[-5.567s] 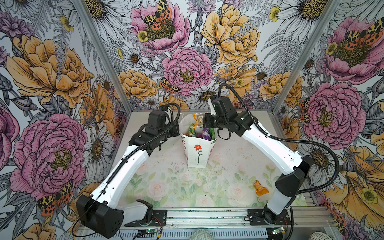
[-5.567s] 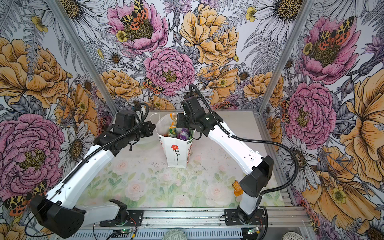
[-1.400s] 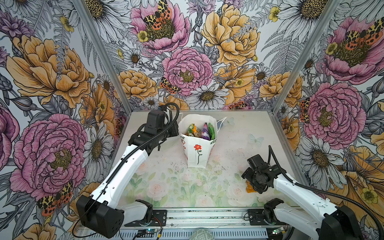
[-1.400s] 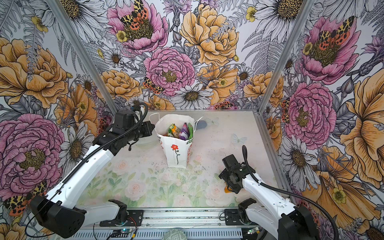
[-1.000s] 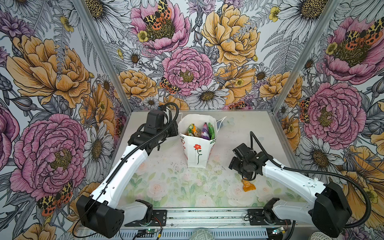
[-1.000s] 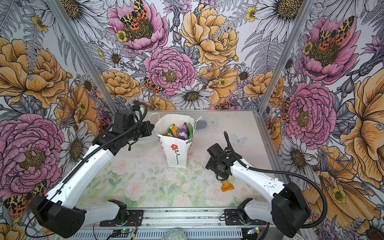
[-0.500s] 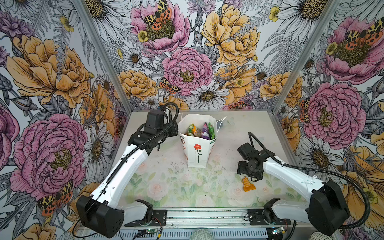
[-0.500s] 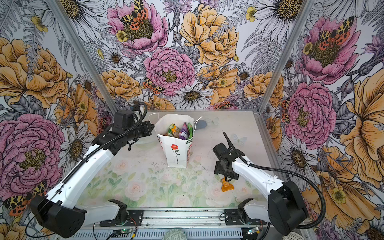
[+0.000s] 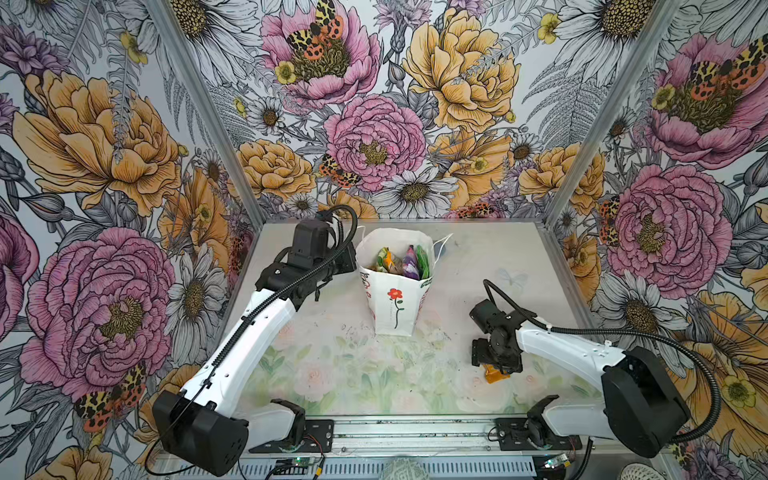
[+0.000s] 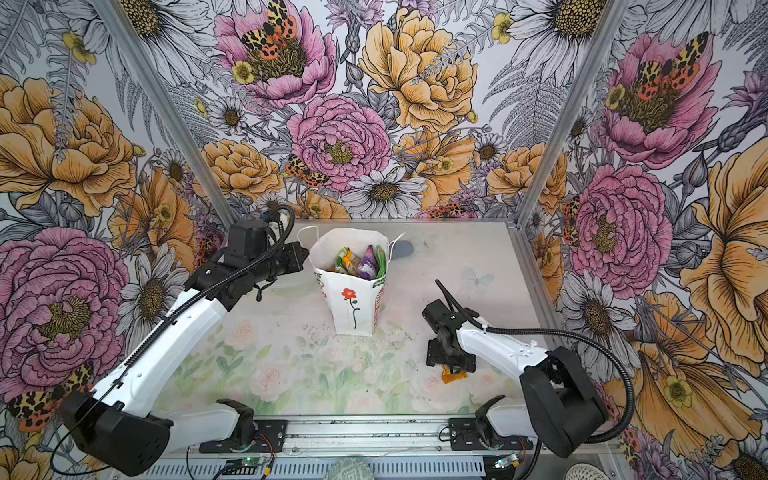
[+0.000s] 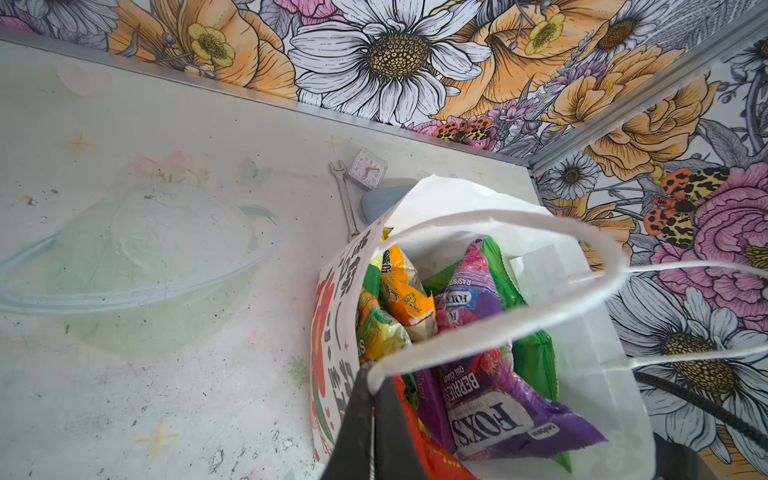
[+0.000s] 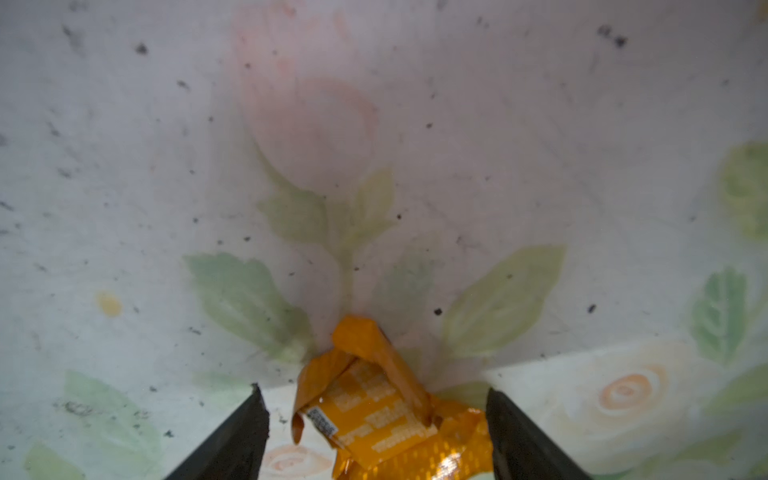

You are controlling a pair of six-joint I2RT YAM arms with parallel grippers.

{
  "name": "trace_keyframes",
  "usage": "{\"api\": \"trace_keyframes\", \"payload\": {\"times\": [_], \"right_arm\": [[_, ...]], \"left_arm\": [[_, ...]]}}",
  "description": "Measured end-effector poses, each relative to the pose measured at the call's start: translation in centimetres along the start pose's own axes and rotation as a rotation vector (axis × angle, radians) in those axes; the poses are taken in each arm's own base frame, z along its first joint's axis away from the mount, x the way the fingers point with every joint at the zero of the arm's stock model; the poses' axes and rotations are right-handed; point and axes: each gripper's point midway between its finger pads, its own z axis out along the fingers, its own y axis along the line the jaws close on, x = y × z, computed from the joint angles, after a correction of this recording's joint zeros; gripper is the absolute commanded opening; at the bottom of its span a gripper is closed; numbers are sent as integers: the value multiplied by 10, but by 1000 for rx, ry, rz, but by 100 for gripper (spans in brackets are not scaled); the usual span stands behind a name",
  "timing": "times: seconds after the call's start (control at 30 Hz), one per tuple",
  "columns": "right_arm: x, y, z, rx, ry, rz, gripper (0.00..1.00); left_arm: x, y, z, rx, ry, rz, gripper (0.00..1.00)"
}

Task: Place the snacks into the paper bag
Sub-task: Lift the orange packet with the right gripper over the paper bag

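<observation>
Orange packet (image 12: 386, 411), seemingly the last snack outside the paper bag (image 9: 395, 307), lies near right on the counter (image 9: 353, 374). Right fingers (image 12: 232, 440) have swung back from the bag and now straddle it, spread. Left fingers (image 11: 365, 432), pressed together, pinch the bag's rim.

The paper bag (image 11: 582, 332) is matt white paper, lightly creased, and its handle (image 11: 611, 257) is matt white cord. The purple Fox's bag (image 11: 490, 399) and the orange packet (image 12: 374, 411) are crinkled plastic film, glossy, with bright glints. The wrench (image 11: 345, 199) is dull grey metal; the table (image 12: 498, 124) is a smooth matt printed surface, scuffed and dark-speckled.
</observation>
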Motion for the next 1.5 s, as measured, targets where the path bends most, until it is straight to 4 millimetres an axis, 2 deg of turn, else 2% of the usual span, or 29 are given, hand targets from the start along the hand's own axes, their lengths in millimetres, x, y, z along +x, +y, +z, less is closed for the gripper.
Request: {"api": "trace_keyframes", "payload": {"times": [0.2,0.57,0.83,0.93,1.03,1.1,1.27,1.37,1.5], "right_arm": [[5,11,5,-10,14,-34,73],[6,26,9,-30,17,-39,35],[4,28,7,-40,4,-29,26],[-1,33,-1,-72,-27,-28,23],[-15,44,-25,-138,-86,-30,23],[-30,58,-55,-205,-157,-42,23],[-72,93,-155,-398,-383,-79,22],[-88,106,-204,-471,-475,-98,22],[-104,121,-259,-546,-567,-119,21]], "left_arm": [[-1,3,0,-4,-1,-5,0],[-1,4,0,-5,-1,-7,0],[-1,3,0,-5,-1,-7,0],[-1,3,0,-5,-1,-7,0],[-1,3,0,-5,-1,-7,0],[-1,3,0,-4,-1,-7,0],[-1,3,0,-2,0,-7,0],[-1,3,0,-2,0,-7,0],[-1,3,0,-2,0,-7,0]]}}
